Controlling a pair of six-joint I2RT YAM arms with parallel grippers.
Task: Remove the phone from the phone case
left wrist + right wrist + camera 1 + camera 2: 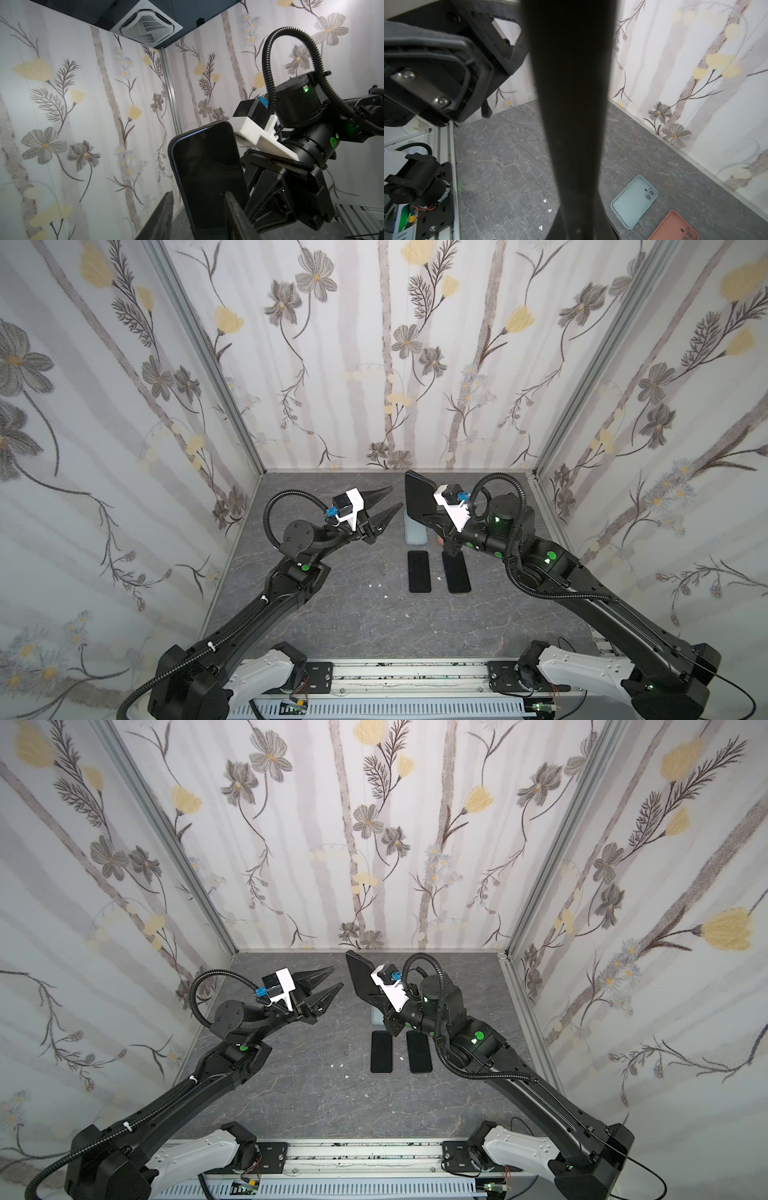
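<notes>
A grey marbled surface (374,622) carries a few white crumbs (379,585); floral-papered walls (353,364) enclose it on three sides; a metal rail (407,674) lines its near edge; the left wrist view shows a white ceiling vent (146,28).

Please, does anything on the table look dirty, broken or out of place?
A few small white scraps lie scattered on the grey table, to the left of the left flat black phone. They look like stray debris and belong to nothing in the scene. Nothing else stands out.
</notes>
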